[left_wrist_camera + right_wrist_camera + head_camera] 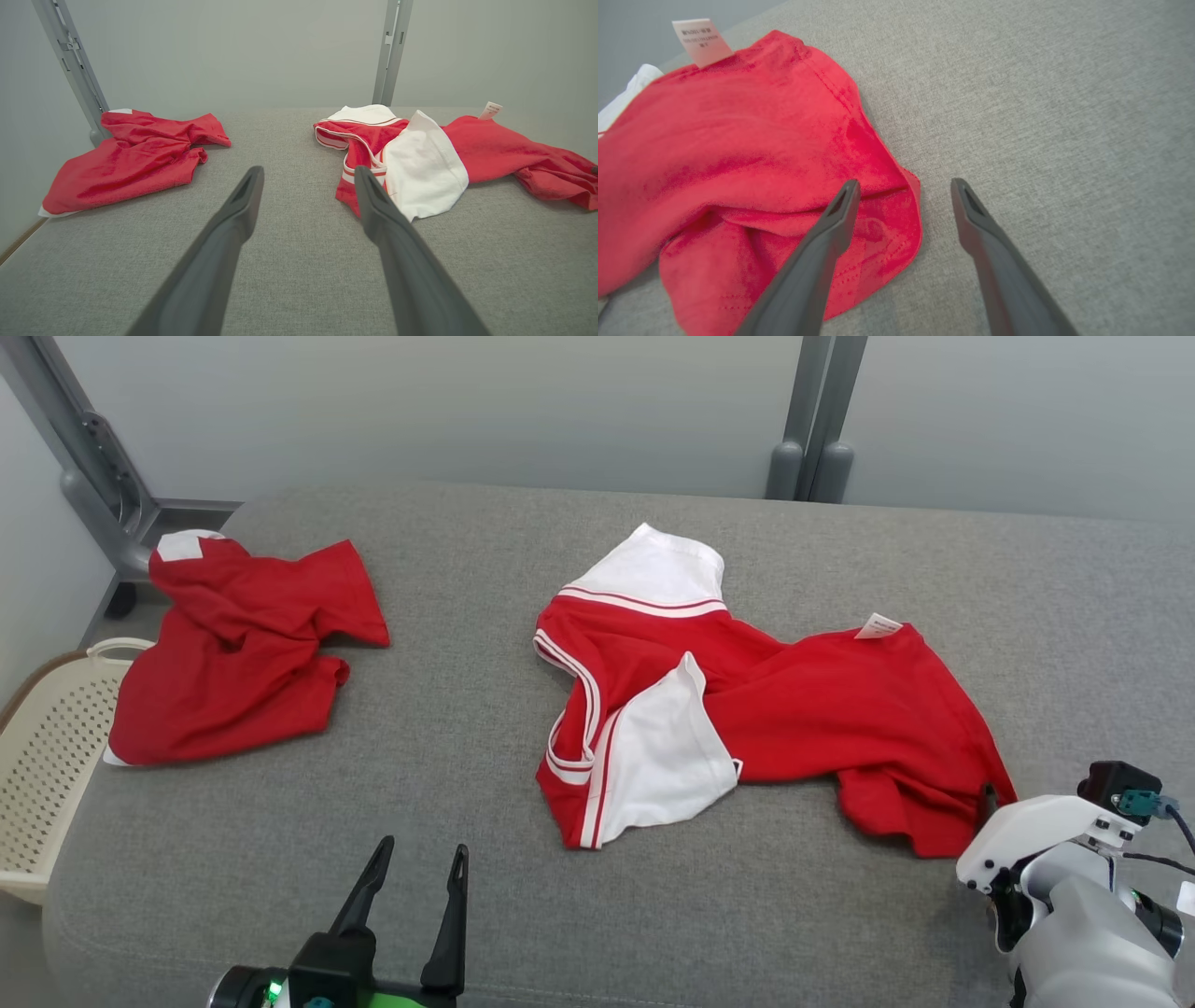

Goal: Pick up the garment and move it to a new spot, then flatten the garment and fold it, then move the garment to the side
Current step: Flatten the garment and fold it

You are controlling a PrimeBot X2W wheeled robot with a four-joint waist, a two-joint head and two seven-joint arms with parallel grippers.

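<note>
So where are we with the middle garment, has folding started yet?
Not yet. The red and white garment lies centred on the grey surface, so the move looks done, but it is crumpled. Nothing is in hand: the right claw is open at its hem, the left claw open and clear. Flattening, folding and moving aside remain.

All three feeds are bright, with soft, even light from overhead and no glare. I see only thin, faint shadows under the folds of the garment (803,709). My head view is sharp. The left wrist view tilts the metal posts (391,51) outward, and the fingers (219,252) of the left end effector (308,173) blur toward the bottom edge. In the right wrist view the garment looks slightly smeared.
</note>
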